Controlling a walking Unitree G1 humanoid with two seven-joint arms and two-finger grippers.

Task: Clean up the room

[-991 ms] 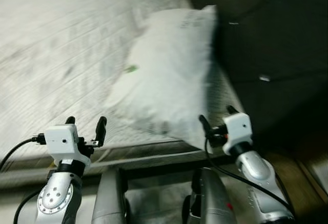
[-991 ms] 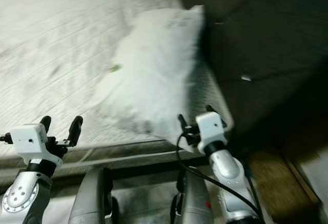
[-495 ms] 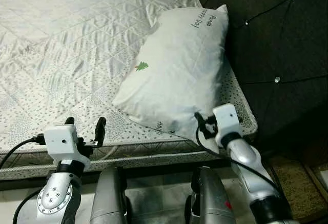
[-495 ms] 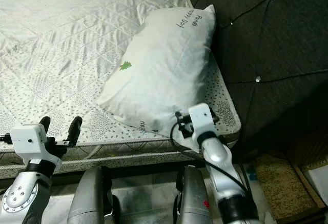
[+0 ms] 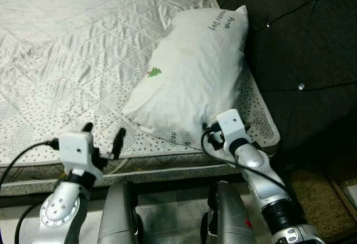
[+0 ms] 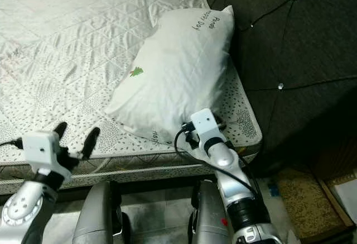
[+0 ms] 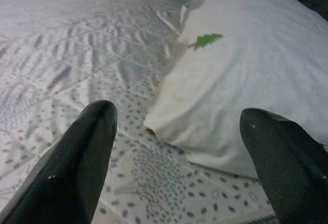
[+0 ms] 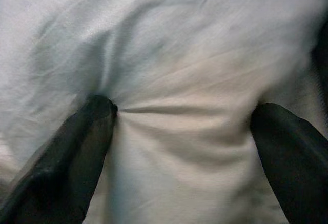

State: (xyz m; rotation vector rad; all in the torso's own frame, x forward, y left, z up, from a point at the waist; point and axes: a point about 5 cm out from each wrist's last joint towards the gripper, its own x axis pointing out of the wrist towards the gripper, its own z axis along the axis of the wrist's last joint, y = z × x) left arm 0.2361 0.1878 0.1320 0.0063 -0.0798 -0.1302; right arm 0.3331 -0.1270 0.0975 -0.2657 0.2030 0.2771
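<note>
1. Eye views — the pillow (image 5: 192,76) lies slantwise on the mattress (image 5: 83,43), near corner under the right gripper (image 6: 192,128).
2. Right wrist — 2 spread fingers (image 8: 77,147) dent the cloth, not clenched.
3. Left wrist — left gripper (image 7: 179,147) released, pillow just ahead.

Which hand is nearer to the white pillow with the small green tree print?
Right. The right hand presses open into the white pillow; the left hand hovers open over the mattress edge beside it.

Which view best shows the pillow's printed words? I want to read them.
Left eye view: the whole pillow shows, with lettering near its far end. Right eye view shows the same. Left wrist view shows its tree print; right wrist view, creased fabric.
</note>
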